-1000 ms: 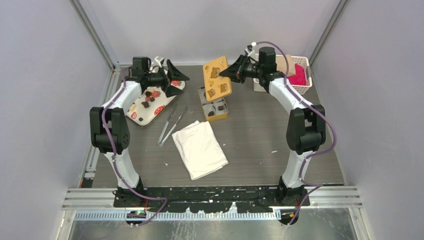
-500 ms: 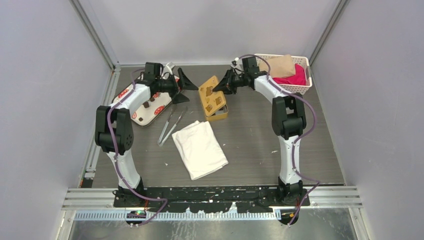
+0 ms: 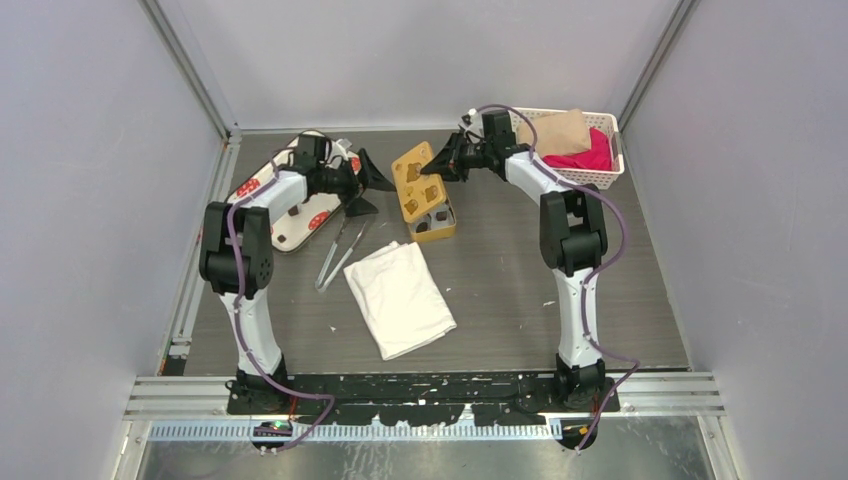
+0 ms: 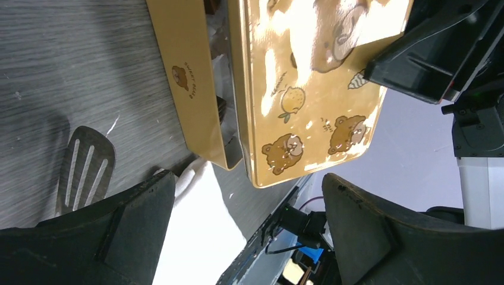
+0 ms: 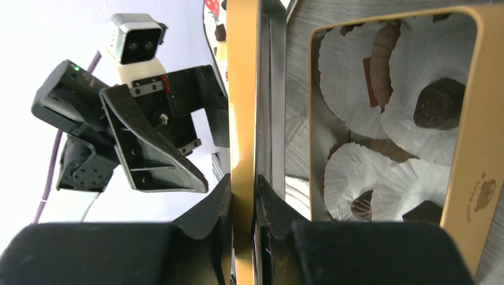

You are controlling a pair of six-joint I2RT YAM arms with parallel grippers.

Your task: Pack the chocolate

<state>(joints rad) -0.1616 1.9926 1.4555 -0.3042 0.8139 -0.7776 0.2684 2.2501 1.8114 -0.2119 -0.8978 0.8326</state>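
Observation:
My right gripper [image 3: 441, 166] is shut on the edge of the gold tin lid [image 3: 413, 176] and holds it tilted just above the open gold tin [image 3: 437, 225]. In the right wrist view my fingers [image 5: 209, 209] pinch the lid [image 5: 243, 89], and the tin [image 5: 478, 119] holds white paper cups [image 5: 350, 65] with dark chocolate [image 5: 438, 104] lumps in them. My left gripper [image 3: 365, 188] is open and empty just left of the lid. The left wrist view shows the lid's bear print [image 4: 309, 89] above the tin wall [image 4: 190, 89].
A white strawberry-print tray [image 3: 290, 243] lies at the back left, partly under my left arm. Metal tongs [image 3: 340, 250] and a folded white cloth [image 3: 400, 297] lie in front of the tin. A white basket [image 3: 590, 172] with brown and pink items stands at the back right.
My right gripper has brought the lid down and left, close over the tin. My left gripper has come down beside the lid.

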